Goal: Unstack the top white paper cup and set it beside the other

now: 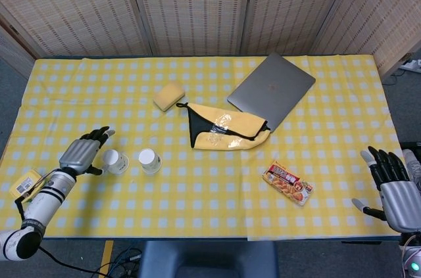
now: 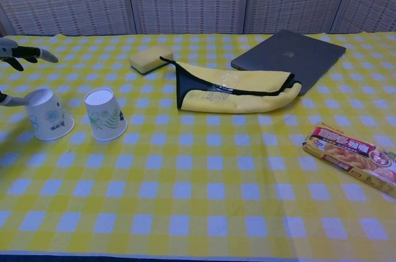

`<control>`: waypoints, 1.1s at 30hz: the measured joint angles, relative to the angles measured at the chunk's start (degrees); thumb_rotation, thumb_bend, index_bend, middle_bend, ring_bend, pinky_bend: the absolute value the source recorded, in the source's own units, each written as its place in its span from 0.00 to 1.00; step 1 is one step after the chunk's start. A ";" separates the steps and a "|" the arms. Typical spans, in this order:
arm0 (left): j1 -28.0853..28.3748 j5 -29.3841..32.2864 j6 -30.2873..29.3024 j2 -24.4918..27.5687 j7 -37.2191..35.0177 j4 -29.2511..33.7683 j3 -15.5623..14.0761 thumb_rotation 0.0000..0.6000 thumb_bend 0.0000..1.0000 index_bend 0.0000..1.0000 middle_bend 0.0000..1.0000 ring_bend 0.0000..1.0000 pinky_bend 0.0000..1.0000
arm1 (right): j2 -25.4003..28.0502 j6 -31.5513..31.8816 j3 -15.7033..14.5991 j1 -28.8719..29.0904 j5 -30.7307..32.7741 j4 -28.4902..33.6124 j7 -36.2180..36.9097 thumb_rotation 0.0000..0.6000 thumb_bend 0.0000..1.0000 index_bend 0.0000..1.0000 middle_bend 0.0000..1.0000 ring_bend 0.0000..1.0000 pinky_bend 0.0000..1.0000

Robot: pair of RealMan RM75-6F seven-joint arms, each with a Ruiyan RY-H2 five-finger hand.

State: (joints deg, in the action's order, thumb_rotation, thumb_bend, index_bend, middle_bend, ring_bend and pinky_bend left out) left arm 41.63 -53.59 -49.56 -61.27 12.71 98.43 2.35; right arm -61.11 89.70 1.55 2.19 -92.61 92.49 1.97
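Note:
Two white paper cups with a green leaf print stand upside down, side by side, at the table's front left. The left cup (image 1: 116, 162) (image 2: 49, 114) is less than half a cup's width from the right cup (image 1: 149, 160) (image 2: 105, 113). My left hand (image 1: 83, 152) is just left of the left cup with nothing in it. Its fingers (image 2: 30, 54) are spread and lifted above the cup, and the thumb tip lies close to the cup's top rim. My right hand (image 1: 395, 188) hovers open off the table's front right corner, far from both cups.
A yellow and black cloth (image 1: 227, 129) lies mid-table, with a yellow sponge (image 1: 169, 96) behind it and a closed grey laptop (image 1: 271, 89) to its right. A snack box (image 1: 287, 183) lies front right. A small yellow packet (image 1: 24, 183) sits at the left edge by my forearm.

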 measured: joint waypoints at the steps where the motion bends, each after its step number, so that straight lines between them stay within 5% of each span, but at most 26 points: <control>1: -0.20 -0.29 -0.71 0.75 0.28 1.18 0.06 1.00 0.35 0.00 0.00 0.00 0.16 | 0.08 0.21 -0.01 -0.07 -0.10 -0.02 0.25 1.00 0.11 0.00 0.00 0.00 0.00; 8: -4.29 -3.83 -10.52 8.19 4.05 15.66 -0.61 1.00 0.35 0.00 0.00 0.00 0.16 | 0.47 1.67 -0.46 -0.61 -1.66 -0.27 1.54 1.00 0.11 0.00 0.00 0.00 0.00; 14: -13.58 -16.52 -25.04 10.25 5.62 21.59 -4.19 1.00 0.35 0.00 0.00 0.00 0.17 | 0.49 2.80 -0.90 -1.19 -2.65 -0.49 1.84 1.00 0.11 0.00 0.00 0.00 0.00; 21: -29.17 -34.15 -42.39 6.59 5.25 16.44 -9.92 1.00 0.35 0.00 0.00 0.00 0.17 | 0.10 2.03 -0.93 -1.05 -2.36 -0.38 0.65 1.00 0.11 0.00 0.00 0.00 0.00; 33: -38.11 -38.96 -49.92 -0.39 -2.66 1.51 -10.33 1.00 0.35 0.00 0.00 0.00 0.16 | -1.39 -0.23 -0.62 -0.27 -0.97 0.47 -3.68 1.00 0.11 0.00 0.00 0.00 0.00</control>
State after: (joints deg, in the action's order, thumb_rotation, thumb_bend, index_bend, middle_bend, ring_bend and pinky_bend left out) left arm 3.52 -92.55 -99.48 -61.66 10.05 99.94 -7.98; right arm -62.51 89.47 0.93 1.93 -93.58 92.95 -1.71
